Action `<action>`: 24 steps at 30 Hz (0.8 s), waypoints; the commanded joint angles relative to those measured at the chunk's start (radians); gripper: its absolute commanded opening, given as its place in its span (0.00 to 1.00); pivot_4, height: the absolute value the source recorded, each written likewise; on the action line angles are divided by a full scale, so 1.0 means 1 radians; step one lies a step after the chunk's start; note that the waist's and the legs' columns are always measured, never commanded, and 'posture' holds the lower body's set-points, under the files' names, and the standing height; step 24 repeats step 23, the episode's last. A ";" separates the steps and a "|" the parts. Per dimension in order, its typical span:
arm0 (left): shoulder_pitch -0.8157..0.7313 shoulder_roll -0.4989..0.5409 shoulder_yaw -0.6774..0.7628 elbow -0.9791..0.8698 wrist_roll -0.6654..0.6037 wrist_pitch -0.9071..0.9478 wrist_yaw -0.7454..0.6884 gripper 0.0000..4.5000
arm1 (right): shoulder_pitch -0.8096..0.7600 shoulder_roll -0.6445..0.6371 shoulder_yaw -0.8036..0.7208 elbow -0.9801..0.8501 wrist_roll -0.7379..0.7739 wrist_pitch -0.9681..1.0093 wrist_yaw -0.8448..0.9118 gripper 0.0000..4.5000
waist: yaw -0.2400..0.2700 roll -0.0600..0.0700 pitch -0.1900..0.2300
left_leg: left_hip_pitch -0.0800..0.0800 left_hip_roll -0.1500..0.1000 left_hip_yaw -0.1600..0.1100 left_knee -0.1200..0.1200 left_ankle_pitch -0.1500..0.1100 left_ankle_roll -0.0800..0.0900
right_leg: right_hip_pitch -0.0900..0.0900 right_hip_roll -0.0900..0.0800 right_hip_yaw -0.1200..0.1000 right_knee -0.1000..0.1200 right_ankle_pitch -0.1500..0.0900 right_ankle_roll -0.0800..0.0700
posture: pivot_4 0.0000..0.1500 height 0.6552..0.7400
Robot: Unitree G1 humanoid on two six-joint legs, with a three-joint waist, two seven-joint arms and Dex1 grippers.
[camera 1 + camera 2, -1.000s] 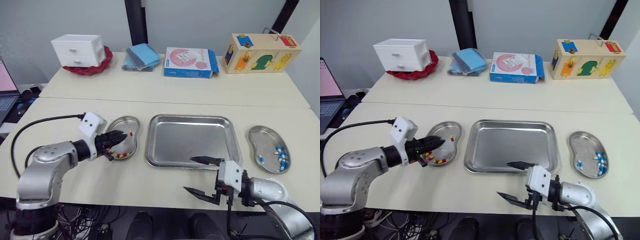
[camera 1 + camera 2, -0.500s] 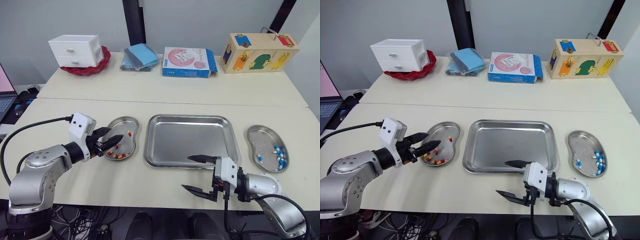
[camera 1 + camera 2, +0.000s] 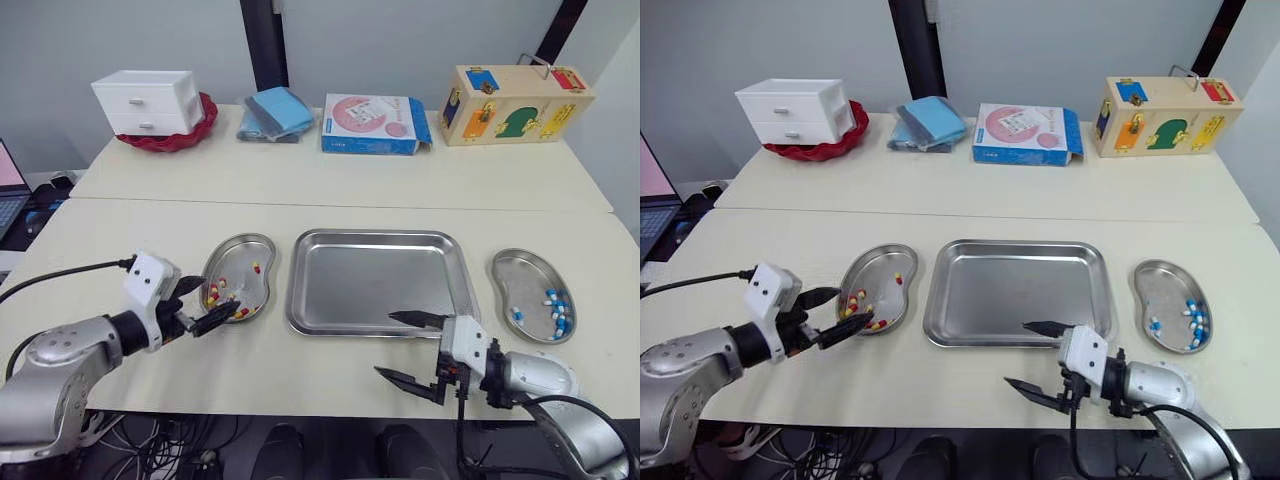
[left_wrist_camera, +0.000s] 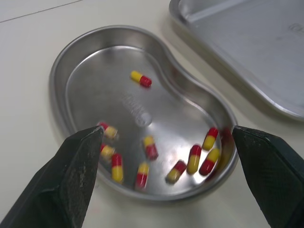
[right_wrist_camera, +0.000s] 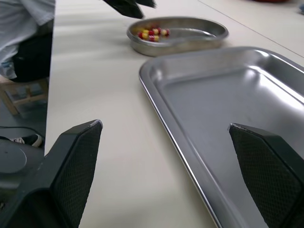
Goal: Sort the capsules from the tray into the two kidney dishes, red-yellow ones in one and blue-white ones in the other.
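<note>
Now: red-yellow capsules [image 4: 194,159] in the left kidney dish [image 3: 262,262], blue-white capsules [image 3: 555,305] in the right kidney dish [image 3: 525,268] | tray [image 3: 375,285] between them bare | left hand [image 3: 220,298], over its dish a second ago, drawn back to the near rim, spread, empty | right hand [image 3: 385,344] spread at the tray's front edge | sorting looks complete.

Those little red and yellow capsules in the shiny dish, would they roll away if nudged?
Probably yes: each red-yellow capsule is a smooth rounded cylinder lying on its side, so it should roll easily. The kidney dish looks like polished metal with sloping walls, so capsules would likely slide back toward its floor.
</note>
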 commanded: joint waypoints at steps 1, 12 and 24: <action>0.096 0.057 0.087 0.010 0.042 -0.096 -0.045 0.99 | 0.051 -0.082 -0.222 -0.050 0.108 0.057 0.022 1.00 | 0.000 0.000 0.000 | 0.000 0.000 0.000 0.000 0.000 0.000 | 0.000 0.000 0.000 0.000 0.000 0.000 | 1.00 1.00; 0.270 0.148 0.212 0.127 0.054 -0.189 -0.170 0.99 | 0.227 -0.362 -0.742 0.237 0.175 0.087 0.348 1.00 | 0.001 -0.001 0.001 | 0.002 0.000 0.002 -0.001 0.000 0.000 | 0.001 0.000 0.001 -0.001 -0.001 -0.001 | 1.00 1.00; 0.187 0.191 0.185 0.139 0.033 -0.120 -0.175 0.99 | 0.212 -0.400 -0.773 0.314 0.125 0.077 0.407 1.00 | -0.002 -0.001 0.001 | 0.002 0.000 0.003 -0.001 0.000 0.000 | 0.001 0.000 0.002 -0.001 -0.001 -0.001 | 1.00 1.00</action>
